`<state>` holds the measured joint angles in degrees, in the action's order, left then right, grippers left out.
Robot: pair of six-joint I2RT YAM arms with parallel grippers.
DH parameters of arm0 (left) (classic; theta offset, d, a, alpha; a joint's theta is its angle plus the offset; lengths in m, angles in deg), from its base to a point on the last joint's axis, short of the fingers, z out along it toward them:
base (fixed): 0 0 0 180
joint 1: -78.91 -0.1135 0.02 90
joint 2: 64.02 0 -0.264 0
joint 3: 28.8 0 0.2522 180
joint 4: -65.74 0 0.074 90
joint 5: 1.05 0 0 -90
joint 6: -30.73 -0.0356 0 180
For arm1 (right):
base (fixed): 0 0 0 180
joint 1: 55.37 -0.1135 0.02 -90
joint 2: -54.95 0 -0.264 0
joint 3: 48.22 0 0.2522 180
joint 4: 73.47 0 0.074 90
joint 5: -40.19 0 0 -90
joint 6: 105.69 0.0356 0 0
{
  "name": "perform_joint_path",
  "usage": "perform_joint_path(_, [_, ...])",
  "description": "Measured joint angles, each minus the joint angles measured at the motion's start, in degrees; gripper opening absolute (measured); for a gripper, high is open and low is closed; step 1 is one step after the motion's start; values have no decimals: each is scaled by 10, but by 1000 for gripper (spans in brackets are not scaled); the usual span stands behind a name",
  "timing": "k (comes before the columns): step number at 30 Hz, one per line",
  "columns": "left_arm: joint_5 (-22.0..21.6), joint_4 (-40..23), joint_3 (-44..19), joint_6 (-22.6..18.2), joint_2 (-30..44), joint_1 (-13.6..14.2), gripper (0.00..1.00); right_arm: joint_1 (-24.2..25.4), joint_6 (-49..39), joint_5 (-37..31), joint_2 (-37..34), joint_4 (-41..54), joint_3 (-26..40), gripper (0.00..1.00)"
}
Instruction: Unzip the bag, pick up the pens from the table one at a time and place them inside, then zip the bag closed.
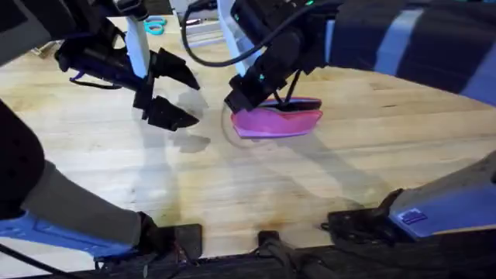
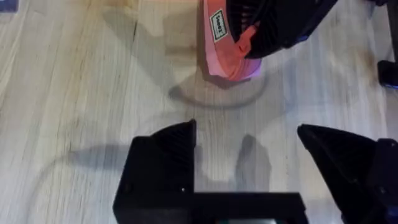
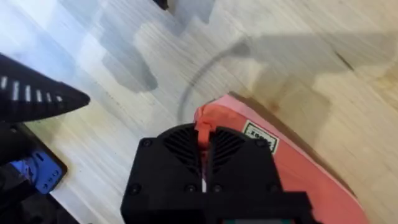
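The pink bag (image 1: 277,122) lies on the tabletop (image 1: 349,178), and the right gripper (image 3: 204,144) sits at one end of it, its black fingers (image 3: 180,146) pressed together on the orange-red zipper tab (image 3: 203,129) that pokes up between them. A small white label (image 3: 258,135) shows on the fabric just beside those fingers. The left gripper (image 1: 177,93) hovers above bare wood with its fingers (image 2: 165,155) spread wide apart, holding nothing; the bag rests a little beyond their tips.
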<state>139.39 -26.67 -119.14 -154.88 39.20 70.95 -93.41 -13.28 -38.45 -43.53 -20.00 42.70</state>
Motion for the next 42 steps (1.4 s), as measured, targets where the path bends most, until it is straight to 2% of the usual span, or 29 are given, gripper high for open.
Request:
perform_joint_path(7, [30, 0, 0, 0, 0, 0, 993, 9, 0, -7, 33, 2, 0, 32])
perform_joint_path(17, [101, -2, 0, 0, 0, 2, 993, 13, 0, -6, 50, 1, 0, 32])
perform_joint_path(18, [107, -2, 0, 0, 0, 16, 993, 13, 0, -6, 50, 1, 0, 32])
perform_joint_path(27, [115, 0, -1, 0, 54, 71, 993, 13, 2, -6, 50, 1, 0, 32])
perform_joint_path(40, [142, 26, -1, 0, 101, 118, 993, 13, 2, -6, 50, 0, 0, 32])
perform_joint_path(42, [144, 30, -1, 1, 104, 123, 957, 13, 2, -6, 50, 0, 0, 32])
